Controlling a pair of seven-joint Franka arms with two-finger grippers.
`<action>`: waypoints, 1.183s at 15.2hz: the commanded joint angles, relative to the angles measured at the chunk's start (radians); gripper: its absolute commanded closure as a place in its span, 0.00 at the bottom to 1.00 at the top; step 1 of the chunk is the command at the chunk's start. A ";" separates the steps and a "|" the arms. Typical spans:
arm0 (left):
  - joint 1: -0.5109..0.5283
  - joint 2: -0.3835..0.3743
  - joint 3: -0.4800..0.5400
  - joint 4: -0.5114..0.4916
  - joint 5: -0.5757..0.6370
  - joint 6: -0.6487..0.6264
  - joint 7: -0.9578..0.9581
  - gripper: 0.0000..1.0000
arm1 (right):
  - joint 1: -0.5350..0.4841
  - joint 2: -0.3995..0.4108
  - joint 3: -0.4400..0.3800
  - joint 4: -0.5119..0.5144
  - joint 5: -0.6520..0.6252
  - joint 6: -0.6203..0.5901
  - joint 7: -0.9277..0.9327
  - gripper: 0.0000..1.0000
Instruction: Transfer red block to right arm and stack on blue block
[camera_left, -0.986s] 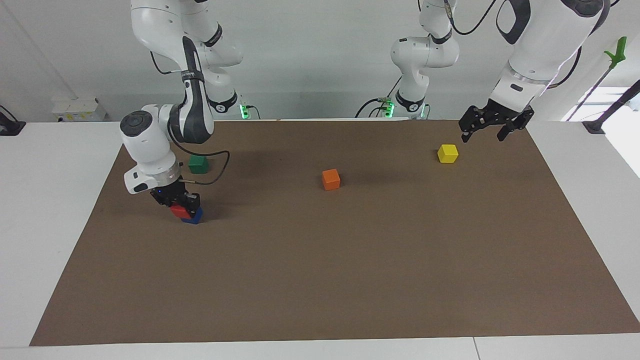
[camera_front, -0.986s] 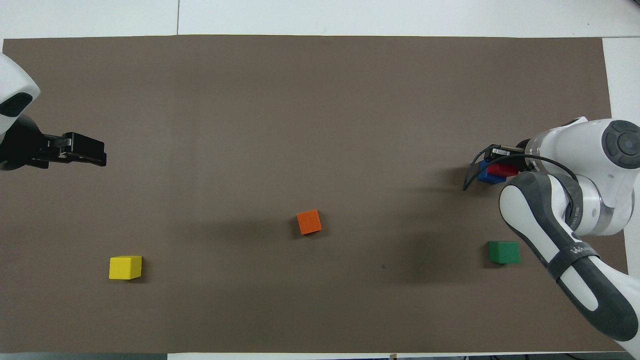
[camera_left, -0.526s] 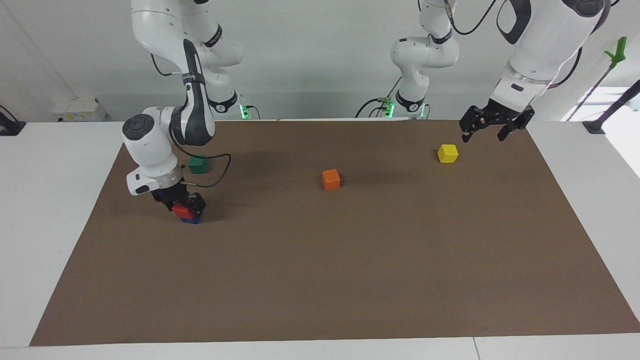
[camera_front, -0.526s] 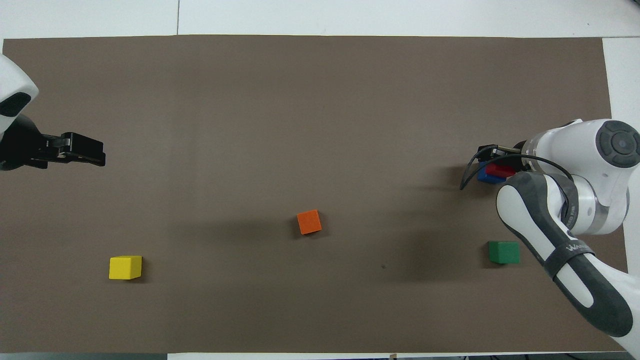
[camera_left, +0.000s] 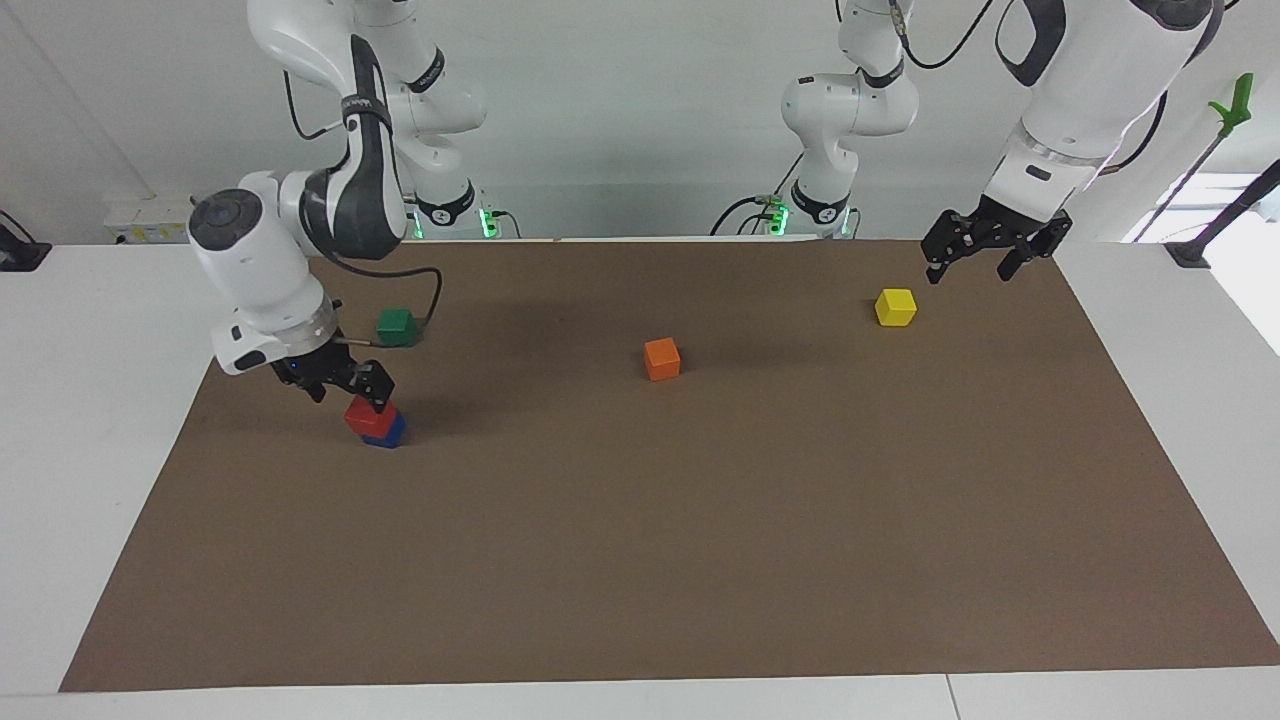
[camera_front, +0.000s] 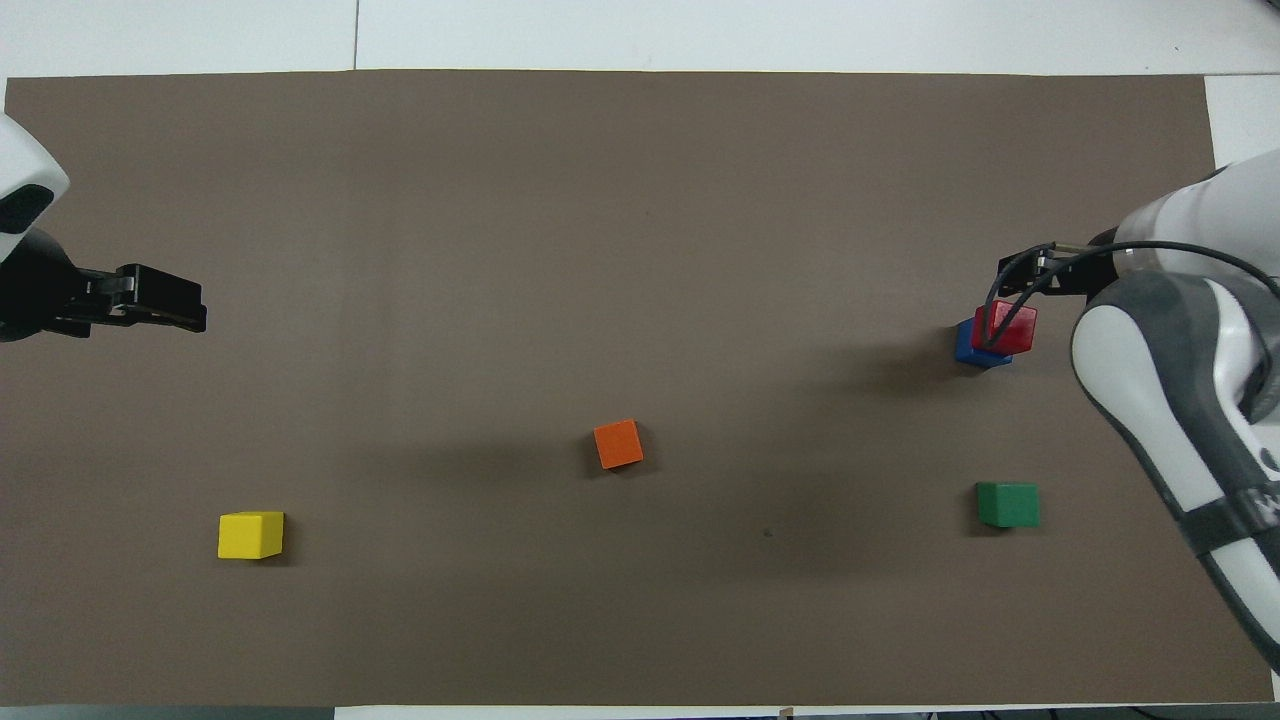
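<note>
red block (camera_left: 366, 413): sits on the blue block (camera_left: 388, 434), lower left of the facing view, a bit skewed
handling: looks light and rigid with smooth faces; pinch two flat sides, I'd guess
right claw (camera_left: 345, 383): open, just above the red block, holding nothing
left claw (camera_left: 982, 255): open, waiting upper right over the table (camera_left: 700, 560)

Both arms were glossy white with dark grey joint bands and round grey caps. Black cables looped along them, green lights glowed at their bases, and each ended in black jaws on a black hand.
</note>
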 joint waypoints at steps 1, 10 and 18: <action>0.008 -0.030 -0.005 -0.035 -0.012 0.013 0.015 0.00 | -0.016 -0.077 0.006 0.045 -0.018 -0.067 -0.099 0.00; 0.009 -0.036 -0.003 -0.036 -0.012 0.008 0.009 0.00 | -0.019 -0.168 0.008 0.265 -0.010 -0.547 -0.173 0.00; 0.011 -0.042 -0.003 -0.044 -0.012 0.005 0.009 0.00 | -0.059 -0.160 0.019 0.283 -0.029 -0.483 -0.192 0.00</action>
